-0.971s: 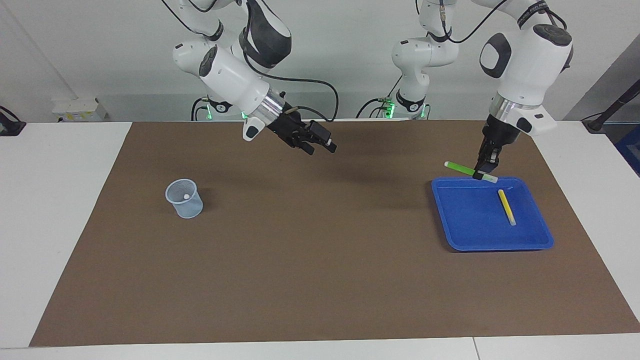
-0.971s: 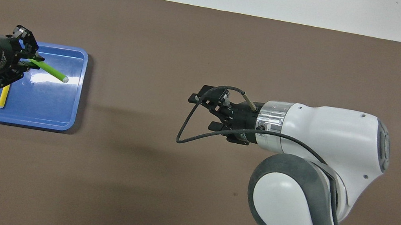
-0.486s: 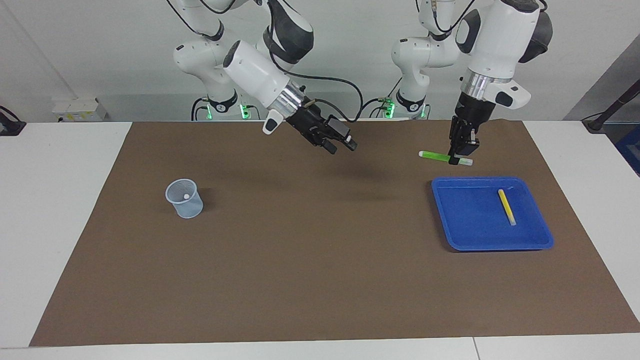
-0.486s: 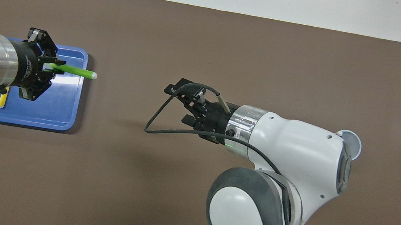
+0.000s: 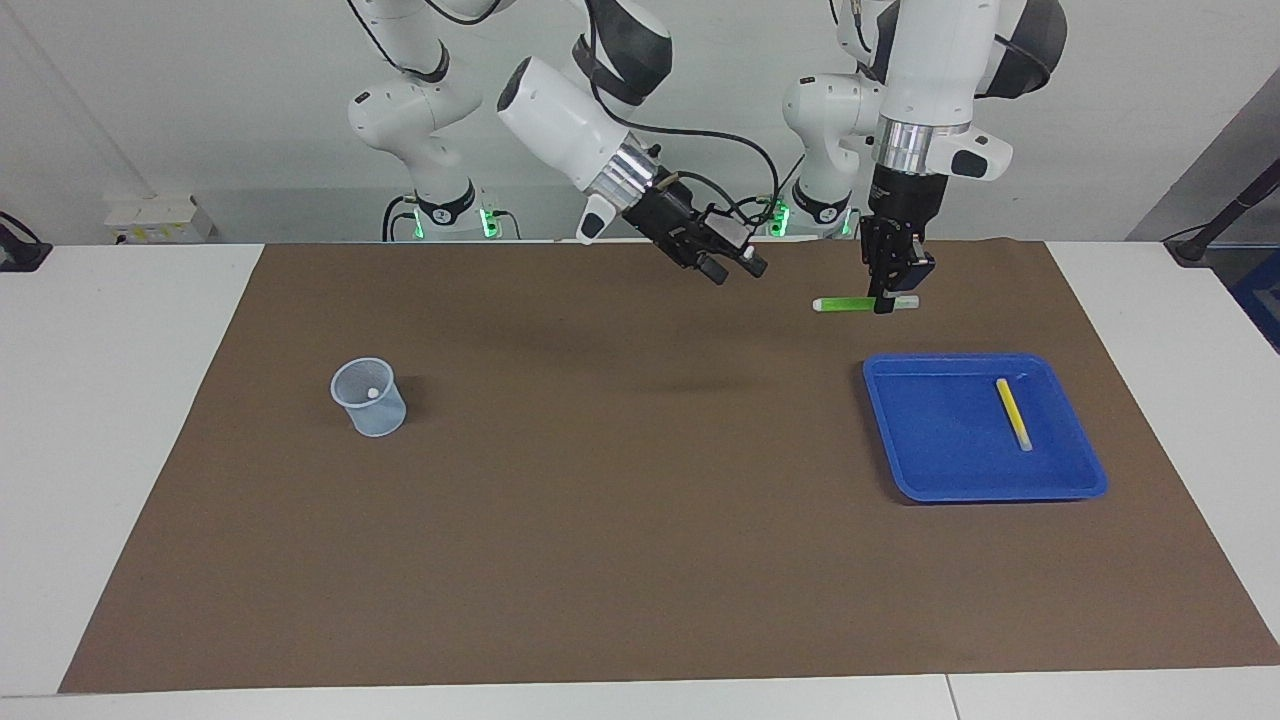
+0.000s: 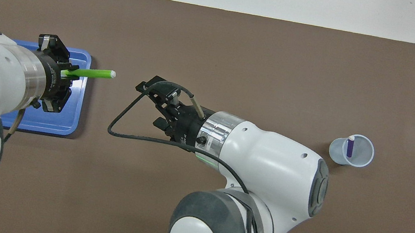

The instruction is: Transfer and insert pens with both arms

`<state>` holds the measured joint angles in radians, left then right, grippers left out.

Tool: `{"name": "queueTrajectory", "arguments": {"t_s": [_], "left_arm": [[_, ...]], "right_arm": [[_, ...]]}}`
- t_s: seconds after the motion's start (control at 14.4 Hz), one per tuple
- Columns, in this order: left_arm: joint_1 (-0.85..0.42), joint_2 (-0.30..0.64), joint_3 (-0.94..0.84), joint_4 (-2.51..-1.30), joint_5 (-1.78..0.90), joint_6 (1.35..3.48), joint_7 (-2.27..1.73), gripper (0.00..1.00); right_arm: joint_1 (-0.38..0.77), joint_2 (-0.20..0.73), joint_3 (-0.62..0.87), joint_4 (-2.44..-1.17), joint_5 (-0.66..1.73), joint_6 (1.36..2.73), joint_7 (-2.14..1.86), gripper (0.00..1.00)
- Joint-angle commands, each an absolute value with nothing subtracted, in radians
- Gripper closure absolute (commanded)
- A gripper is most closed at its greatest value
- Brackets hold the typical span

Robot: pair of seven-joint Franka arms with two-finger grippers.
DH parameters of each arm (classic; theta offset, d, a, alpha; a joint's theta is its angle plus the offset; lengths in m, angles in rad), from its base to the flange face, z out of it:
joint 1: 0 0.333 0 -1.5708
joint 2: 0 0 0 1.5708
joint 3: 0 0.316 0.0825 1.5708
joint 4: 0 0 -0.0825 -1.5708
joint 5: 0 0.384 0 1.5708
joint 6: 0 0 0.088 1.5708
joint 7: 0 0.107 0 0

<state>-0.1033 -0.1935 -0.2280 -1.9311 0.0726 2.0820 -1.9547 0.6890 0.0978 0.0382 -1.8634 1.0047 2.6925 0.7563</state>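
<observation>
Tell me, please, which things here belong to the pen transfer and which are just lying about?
Belonging to the job:
- green pen, held in the air by the shut left pincer
- open right pincer, close by
- yellow pen in the blue tray
- purple pen in the cup

Lying about:
- brown mat

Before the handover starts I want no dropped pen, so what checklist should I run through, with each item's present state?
1. Left gripper shut on the green pen: ok.
2. Green pen level in the air, its free end pointing toward the right gripper: ok.
3. Right gripper open to receive, up in the air with a gap between it and the pen: ok.
4. Cup upright at the right arm's end of the table, purple pen standing in it with room beside it: ok.
5. Yellow pen lying in the blue tray, out of the way: ok.
6. Whether both grippers are level in height: cannot tell.
</observation>
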Motion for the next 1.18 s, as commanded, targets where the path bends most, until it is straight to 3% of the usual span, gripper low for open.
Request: {"name": "queueTrajectory", "arguments": {"t_s": [0.0,0.42,0.83,1.11], "left_arm": [[-0.117,-0.218,-0.250,-1.934,0.095,2.072,-1.977,1.00],[-0.143,-0.216,-0.253,-1.934,0.051,2.082,-1.963,1.00],[-0.138,-0.216,-0.242,-1.933,-0.014,2.046,-1.868,1.00],[-0.141,-0.216,-0.241,-1.930,-0.014,2.043,-1.870,1.00]], "right_arm": [[0.698,0.123,0.043,-1.830,1.025,2.706,0.765,0.00],[0.710,0.169,0.046,-1.756,1.023,2.767,0.767,0.01],[0.721,0.198,0.046,-1.740,1.017,2.793,0.755,0.30],[0.716,0.202,0.046,-1.738,1.022,2.800,0.753,0.57]]}}
